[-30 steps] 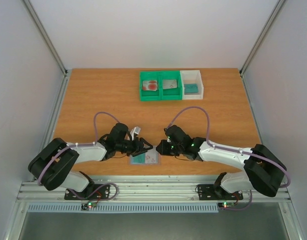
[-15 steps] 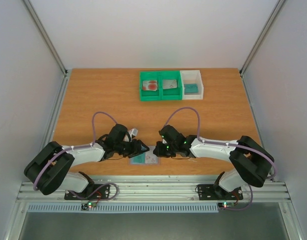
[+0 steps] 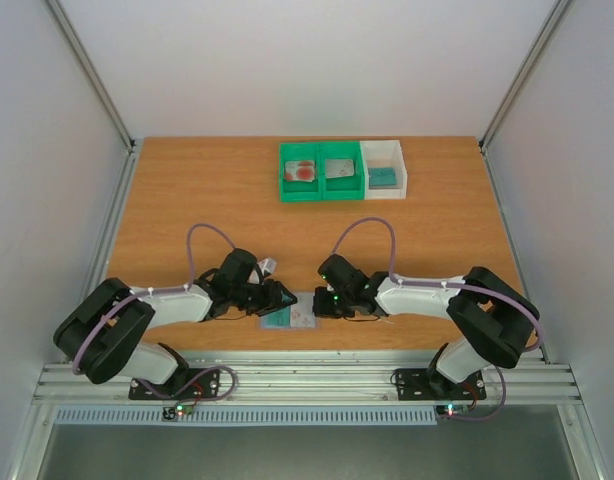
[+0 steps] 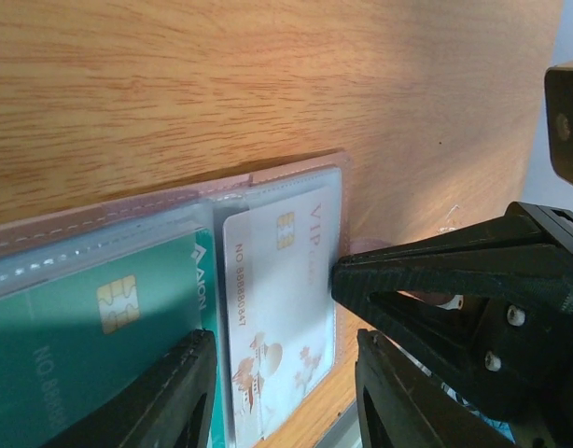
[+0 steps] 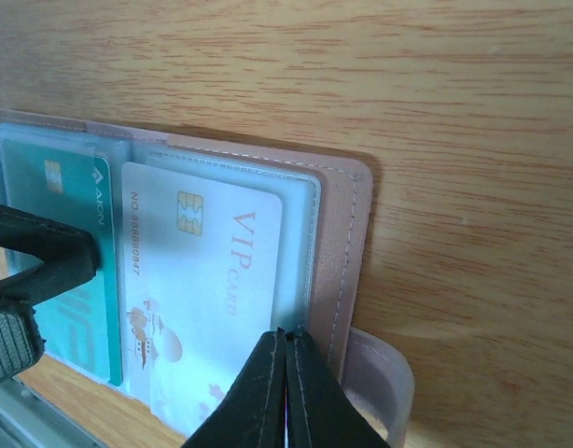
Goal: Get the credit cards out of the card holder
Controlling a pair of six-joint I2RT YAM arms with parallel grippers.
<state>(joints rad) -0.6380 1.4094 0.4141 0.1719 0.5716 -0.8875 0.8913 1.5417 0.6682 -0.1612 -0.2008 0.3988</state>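
Observation:
The card holder [image 3: 290,318] lies open on the wood at the table's near edge, brownish-pink rim [image 5: 347,233] and clear sleeves up. A teal card [image 4: 81,327] fills its left sleeve and a white VIP card [image 4: 277,299] its right sleeve. My left gripper [image 3: 283,299] is open, with its fingers [image 4: 174,401] low over the holder and astride the white card. My right gripper [image 3: 317,303] is shut, and its tips [image 5: 286,338] rest on the right edge of the white card's sleeve. The right gripper's fingers also show in the left wrist view [image 4: 436,271].
At the table's back, a green tray [image 3: 321,190] holds a white card with red blotches [image 3: 304,171] and a grey card [image 3: 339,168]. A white tray [image 3: 398,150] beside it holds a teal card [image 3: 384,176]. The holder lies close to the table's front edge.
My right gripper has moved down and now meets the holder's right edge. My left gripper has stayed at the holder's left part.

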